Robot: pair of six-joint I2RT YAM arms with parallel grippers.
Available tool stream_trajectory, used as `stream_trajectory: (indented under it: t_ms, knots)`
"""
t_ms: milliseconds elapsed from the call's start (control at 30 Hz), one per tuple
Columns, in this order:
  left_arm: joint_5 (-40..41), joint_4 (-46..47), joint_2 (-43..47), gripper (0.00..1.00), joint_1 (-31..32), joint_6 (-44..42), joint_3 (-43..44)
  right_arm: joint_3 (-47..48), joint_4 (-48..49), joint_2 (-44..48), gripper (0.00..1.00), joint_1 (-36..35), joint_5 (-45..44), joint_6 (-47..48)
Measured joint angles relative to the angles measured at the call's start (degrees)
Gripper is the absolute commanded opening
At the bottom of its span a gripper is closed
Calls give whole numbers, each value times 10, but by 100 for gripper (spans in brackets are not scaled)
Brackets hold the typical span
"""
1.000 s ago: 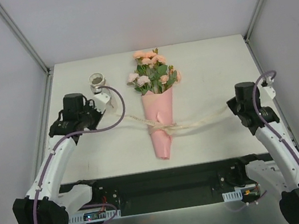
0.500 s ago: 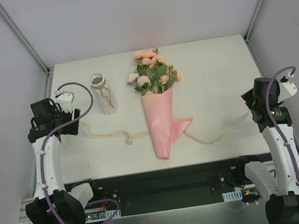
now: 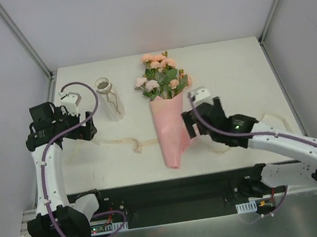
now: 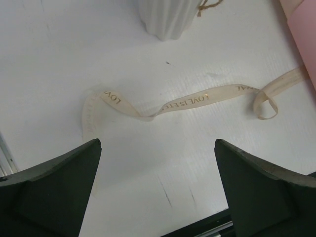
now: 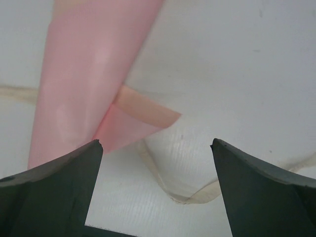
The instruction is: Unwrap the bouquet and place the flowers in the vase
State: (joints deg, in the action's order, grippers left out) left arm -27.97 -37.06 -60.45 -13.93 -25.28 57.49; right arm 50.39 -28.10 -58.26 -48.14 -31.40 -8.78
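Note:
The bouquet lies mid-table, its pink paper cone [image 3: 169,130] pointing toward me, and the flowers [image 3: 163,79], peach and pale pink roses with green leaves, show at its far end. A paper flap [image 5: 143,121] has come loose on the cone's right side. The white vase [image 3: 108,100] stands left of the blooms. The untied cream ribbon [image 3: 119,141] trails on the table on both sides of the cone. My left gripper [image 3: 89,124] hangs open left of the vase, above the ribbon [image 4: 197,98], holding nothing. My right gripper [image 3: 192,126] is open and empty just right of the cone [image 5: 89,74], over the ribbon [image 5: 168,187].
White enclosure walls with metal posts [image 3: 21,38] ring the table [image 3: 222,64]. The ribbon's right end [image 3: 272,115] lies beside my right forearm. A dark rail [image 3: 171,193] runs along the near edge between the arm bases.
Both grippers have opened and let go of the ribbon, which now lies slack. My right arm has swung in from the right edge to the cone. The left arm shifted slightly outward.

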Motion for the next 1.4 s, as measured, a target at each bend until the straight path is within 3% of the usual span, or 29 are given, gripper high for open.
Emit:
stream_trajectory:
  t_ms: [200, 333, 767, 1400]
  knots:
    - [-17, -12, 1, 99, 0, 23, 0, 34, 33, -141, 96, -258, -57, 127]
    - [-22, -14, 4, 99, 0, 35, 0, 40, 44, -200, 96, -332, -51, 169]
    - [-31, -20, 43, 99, 0, 39, -22, 68, 121, -337, 99, -369, -53, 247]
    - [-31, -24, 40, 99, 0, 36, -29, 16, 166, -375, 93, -368, -105, 248]
